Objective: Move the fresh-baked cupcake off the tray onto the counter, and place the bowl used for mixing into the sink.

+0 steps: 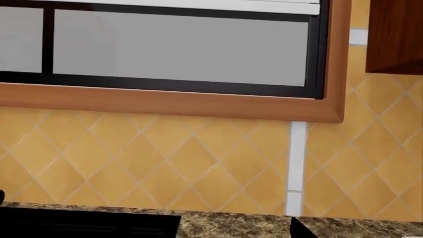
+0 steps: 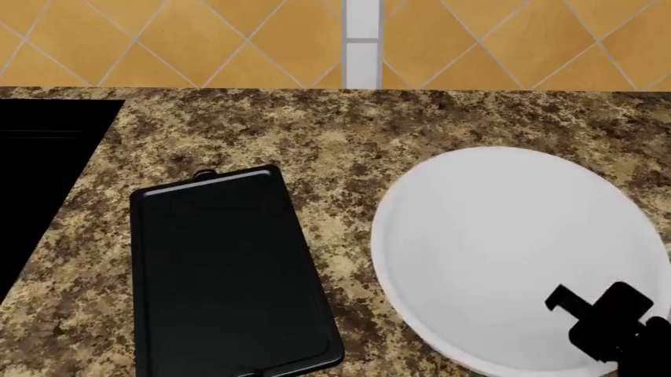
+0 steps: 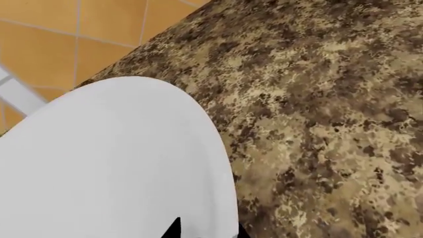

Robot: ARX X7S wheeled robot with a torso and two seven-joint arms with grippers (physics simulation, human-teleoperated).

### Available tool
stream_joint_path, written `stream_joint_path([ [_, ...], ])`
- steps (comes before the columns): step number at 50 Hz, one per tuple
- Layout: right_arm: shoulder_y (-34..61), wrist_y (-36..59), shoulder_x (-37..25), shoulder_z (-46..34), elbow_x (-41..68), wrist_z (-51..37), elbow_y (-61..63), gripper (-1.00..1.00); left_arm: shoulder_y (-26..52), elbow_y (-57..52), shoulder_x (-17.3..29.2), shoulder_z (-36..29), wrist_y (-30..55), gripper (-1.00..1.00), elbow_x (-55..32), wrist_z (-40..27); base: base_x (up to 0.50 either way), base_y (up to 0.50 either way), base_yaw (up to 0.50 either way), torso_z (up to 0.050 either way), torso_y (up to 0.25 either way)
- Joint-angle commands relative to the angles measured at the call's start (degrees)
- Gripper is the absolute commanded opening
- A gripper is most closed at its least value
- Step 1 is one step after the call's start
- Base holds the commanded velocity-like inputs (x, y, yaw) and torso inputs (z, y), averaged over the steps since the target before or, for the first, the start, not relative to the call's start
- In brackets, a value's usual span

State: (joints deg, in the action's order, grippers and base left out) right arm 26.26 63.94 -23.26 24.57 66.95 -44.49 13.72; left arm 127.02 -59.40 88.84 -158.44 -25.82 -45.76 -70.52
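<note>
The white bowl (image 2: 504,251) sits on the granite counter (image 2: 346,133) at the right. It also shows in the right wrist view (image 3: 112,163). My right gripper (image 2: 592,314) is over the bowl's near right rim. In the right wrist view its fingertips (image 3: 173,229) stand astride the rim, one inside and one outside, shut on it (image 3: 206,230). The black tray (image 2: 225,275) lies left of the bowl with nothing on it. The cupcake is out of view. The black sink (image 2: 42,149) is at the far left. My left gripper (image 1: 235,225) is open and empty, facing the wall.
A tiled orange wall (image 2: 472,39) with a white strip (image 2: 362,47) backs the counter. The left wrist view shows a wood-framed window (image 1: 178,49) and a wooden cabinet (image 1: 396,34) above the counter's back edge (image 1: 231,223).
</note>
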Motion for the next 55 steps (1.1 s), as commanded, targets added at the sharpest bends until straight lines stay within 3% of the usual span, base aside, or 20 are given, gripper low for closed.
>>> stream_joint_path([
  [1, -0.7, -1.8, 0.9, -4.2, -3.1, 3.6, -4.3, -1.00, -1.0, 0.0, 0.8, 0.5, -0.3, 1.00, 0.1, 0.7, 0.00, 0.00, 0.00, 0.000, 0.000],
  [8, 0.2, 0.4, -0.2, -1.7, 0.9, -0.6, 2.4, -1.00, -1.6, 0.2, 1.0, 0.9, -0.8, 1.00, 0.3, 0.6, 0.00, 0.00, 0.00, 0.000, 0.000],
  [17, 6.8, 4.2, -7.3, 6.6, 22.4, -13.0, 22.3, -1.00, -2.1, -0.1, 1.0, 1.6, -0.4, 1.00, 0.3, 0.5, 0.00, 0.00, 0.00, 0.000, 0.000],
  [29, 12.6, -0.6, -14.4, 8.4, 38.6, -24.5, 28.2, -1.00, -3.0, -0.5, 1.1, 2.2, -0.4, 1.00, 0.9, -0.1, 0.00, 0.00, 0.00, 0.000, 0.000],
  [39, 13.4, -1.1, -15.6, 6.7, 40.5, -26.1, 29.8, -1.00, -3.7, -0.5, 1.1, 2.6, -0.6, 1.00, 1.2, -0.1, 0.00, 0.00, 0.00, 0.000, 0.000],
  [55, 15.6, -5.1, -20.7, 7.7, 47.0, -31.3, 32.8, -1.00, -4.9, -0.4, 1.1, 2.9, -1.1, 1.00, 2.1, -0.3, 0.08, 0.34, 0.00, 0.000, 0.000],
])
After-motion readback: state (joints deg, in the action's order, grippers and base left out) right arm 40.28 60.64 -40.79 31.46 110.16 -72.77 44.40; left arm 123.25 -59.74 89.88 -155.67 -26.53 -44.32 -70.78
